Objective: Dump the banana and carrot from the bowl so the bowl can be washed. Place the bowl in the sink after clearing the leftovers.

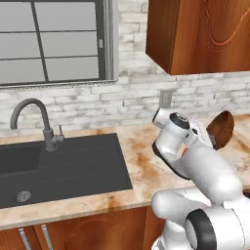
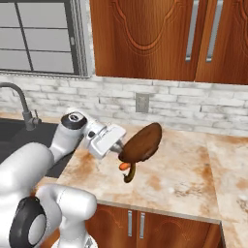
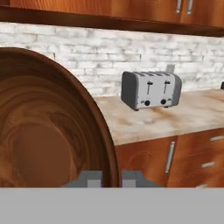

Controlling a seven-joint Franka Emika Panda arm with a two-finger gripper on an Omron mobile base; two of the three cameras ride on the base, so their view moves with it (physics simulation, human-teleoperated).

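The sink (image 1: 73,171) sits at the left of the surface (image 2: 184,179), with its curved tap (image 1: 34,119) behind the basin. To its right the claw (image 2: 118,145) is clamped on the rim of the bowl (image 2: 141,142), which is tipped up on edge above the surface. The carrot (image 2: 125,166) and a darker curved piece (image 2: 130,175) are just under the bowl's lower rim. In the hand view a toaster (image 3: 151,89) stands by the brick wall

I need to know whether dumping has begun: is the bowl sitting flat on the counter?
No, the hand holds the bowl tipped up above the counter.
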